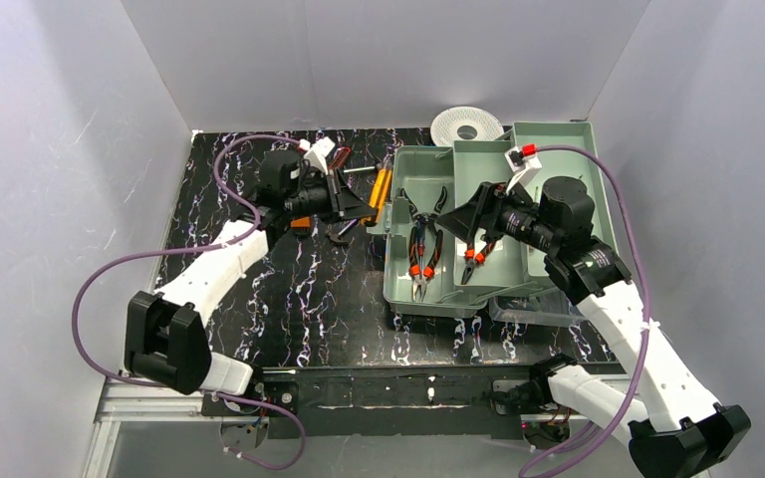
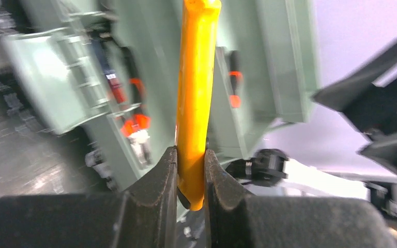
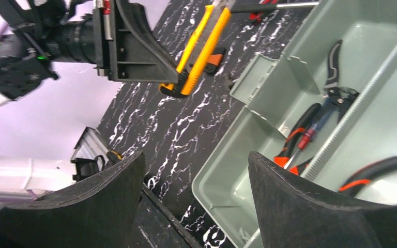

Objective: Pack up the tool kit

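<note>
- Pale-green plastic box [image 1: 548, 139] sits open on the right half of the worktop [image 1: 309, 299], its long side running away from the arms, with dividers splitting it into several compartments.
- Inside the left compartment lies a pair of black-and-red pliers [image 1: 420, 249], with a second red-and-black pair [image 1: 473, 261] in the next compartment over; the right wrist view shows more dark handles with red trim [image 3: 300, 137] along the divider.
- A clear translucent lid [image 1: 533, 311] lies at the box's near right corner, partly under the right arm [image 1: 637, 339].
- The yellow-handled tool [image 2: 194, 93] is above the worktop just outside the box's left wall, near its far corner.
- The left jaws are clamped on the lower end of that yellow handle, one finger on each side; the rest of the tool sticks out beyond them towards the worktop's far edge, alongside the box's left wall.
- The right jaws stand wide apart and grip nothing, hovering over the box's middle compartments.
- Behind the left jaws, more tools with red handles [image 1: 339, 159] lie on the worktop, partly hidden.
- A white round spool [image 1: 466, 124] rests against the box's far edge.
- Black, white-veined worktop stretches from the box's left wall to the left arm [image 1: 214, 264]; pale walls close in at the left, far and right edges, and the box's right side lies near the right wall.
</note>
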